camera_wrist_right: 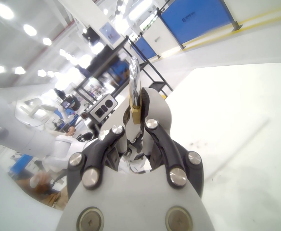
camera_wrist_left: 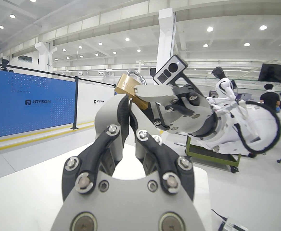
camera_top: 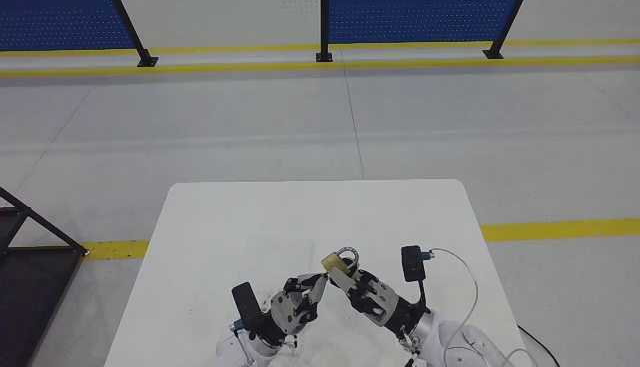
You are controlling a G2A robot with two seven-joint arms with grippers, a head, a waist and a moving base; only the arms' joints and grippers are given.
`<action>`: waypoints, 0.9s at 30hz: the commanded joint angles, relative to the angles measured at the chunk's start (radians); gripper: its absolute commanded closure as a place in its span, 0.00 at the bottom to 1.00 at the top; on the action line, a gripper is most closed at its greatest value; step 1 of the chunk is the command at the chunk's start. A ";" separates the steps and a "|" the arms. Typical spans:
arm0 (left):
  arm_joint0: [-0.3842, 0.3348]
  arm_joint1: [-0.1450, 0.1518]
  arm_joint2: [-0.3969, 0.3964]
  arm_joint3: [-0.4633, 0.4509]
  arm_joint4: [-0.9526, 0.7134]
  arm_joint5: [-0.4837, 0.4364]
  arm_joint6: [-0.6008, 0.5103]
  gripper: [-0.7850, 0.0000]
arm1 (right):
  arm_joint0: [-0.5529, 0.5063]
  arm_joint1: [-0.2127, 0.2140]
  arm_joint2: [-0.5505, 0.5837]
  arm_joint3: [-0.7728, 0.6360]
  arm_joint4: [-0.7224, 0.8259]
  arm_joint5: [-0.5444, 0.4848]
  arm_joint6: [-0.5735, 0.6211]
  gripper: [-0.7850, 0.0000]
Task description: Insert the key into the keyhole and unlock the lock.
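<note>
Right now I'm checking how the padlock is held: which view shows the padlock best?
The left wrist view: the padlock shows its broad brass face and shackle, pinched by the right gripper. The right wrist view sees it edge-on between that gripper's fingers; the top view sees it from above, far off.

Robotics test hall (blue barriers (camera_top: pixel 430 7), yellow lines (camera_top: pixel 250 66))

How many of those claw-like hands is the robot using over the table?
2. The left gripper is over the table's near edge, nearly shut, its tip by the padlock. The right gripper is right beside it, clamped on that padlock's brass body.
</note>
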 commanded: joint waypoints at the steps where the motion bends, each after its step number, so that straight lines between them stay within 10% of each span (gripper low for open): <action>1: -0.001 -0.001 -0.001 0.002 0.020 0.030 0.004 1.00 | -0.001 0.000 -0.002 -0.001 -0.003 0.001 -0.001 1.00; 22: -0.002 -0.012 0.012 0.011 0.068 0.170 0.048 1.00 | -0.003 -0.001 -0.007 -0.006 -0.022 0.012 -0.012 1.00; 23: -0.001 -0.013 0.013 0.012 0.061 0.166 0.048 0.87 | -0.003 -0.001 -0.005 -0.006 -0.024 0.017 -0.020 1.00; 25: 0.001 -0.013 0.014 0.012 0.041 0.145 0.046 0.00 | -0.003 -0.002 -0.004 -0.005 -0.029 0.026 -0.037 1.00; 27: 0.006 -0.012 0.015 0.011 0.016 0.106 0.037 0.00 | 0.000 -0.003 -0.004 0.000 -0.023 0.028 -0.042 1.00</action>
